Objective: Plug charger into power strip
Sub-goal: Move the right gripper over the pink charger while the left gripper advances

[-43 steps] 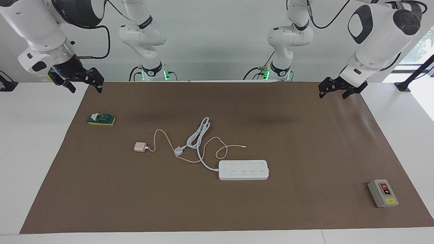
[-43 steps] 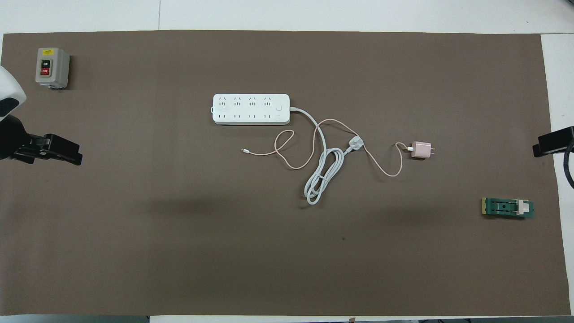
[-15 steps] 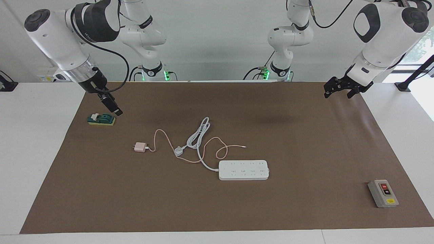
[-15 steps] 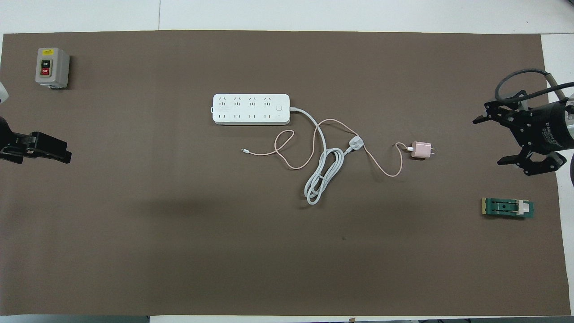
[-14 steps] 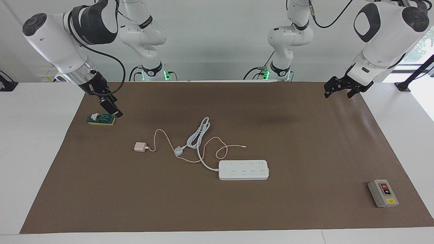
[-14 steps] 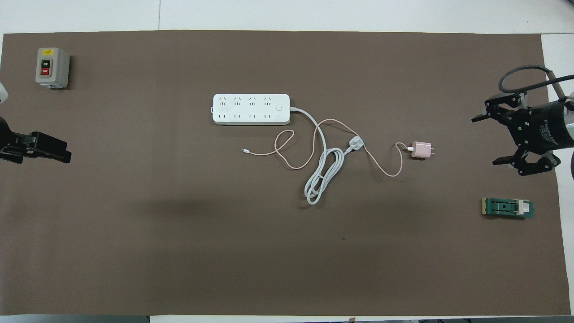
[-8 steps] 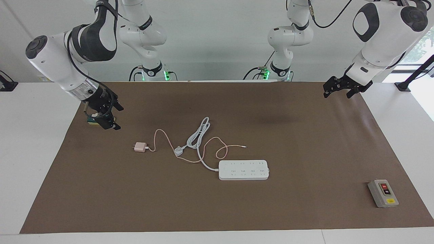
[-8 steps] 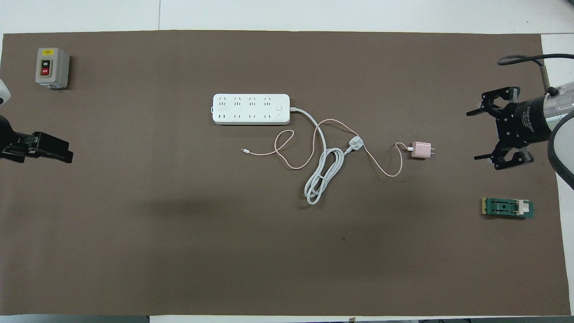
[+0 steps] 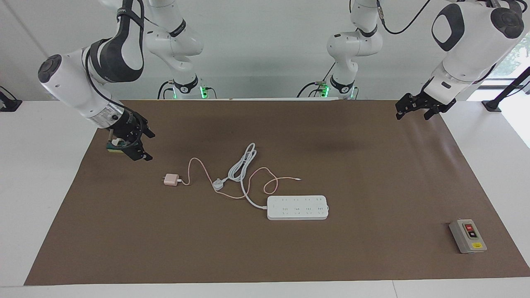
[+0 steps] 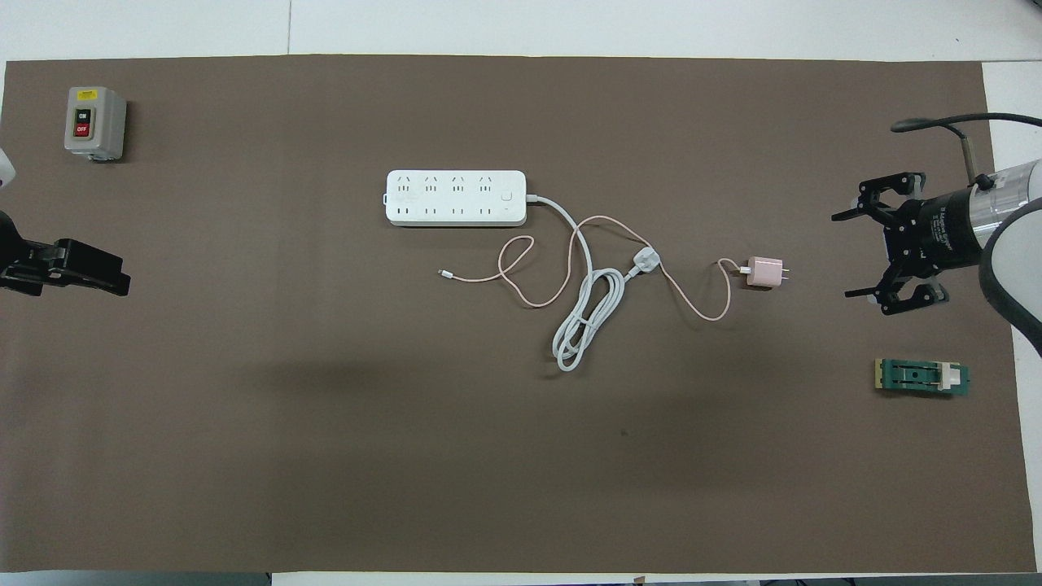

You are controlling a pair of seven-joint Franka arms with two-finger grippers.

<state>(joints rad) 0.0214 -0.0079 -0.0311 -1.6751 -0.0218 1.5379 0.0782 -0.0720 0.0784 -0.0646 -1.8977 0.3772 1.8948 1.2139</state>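
The right claw (image 9: pixel 143 145) hangs in the air with its fingers spread wide and nothing between them; in the facing view it partly hides the small green block (image 10: pixel 922 378) that lies at the right arm's end of the brown mat (image 9: pixel 372 174), while from overhead it shows (image 10: pixel 855 252) over bare mat between that block's end of the counter (image 9: pixel 37 165) and the charger. It touches nothing. The left claw (image 9: pixel 410 111) is raised over the mat at the left arm's end, also open and empty; that arm waits. The charger (image 9: pixel 169 180) lies on the mat, apart from both claws, its metal prongs pointing toward the right arm's end, and its thin pink cable (image 9: pixel 265 182) wanders in loops toward the middle of the mat. The power strip (image 9: pixel 297 207) lies flat with its sockets up, farther from the robots than the charger and toward the left arm's end from it, with no plug in any socket. Its thick white cord (image 9: pixel 242 163) runs from the strip's end into a coil and finishes at a white three-pin plug (image 9: pixel 218 184), which lies on the mat between charger and strip, the pink cable crossing the cord there. A grey switch box (image 9: pixel 468 236) with red and black buttons stands near the mat's corner at the left arm's end, well apart from everything else.
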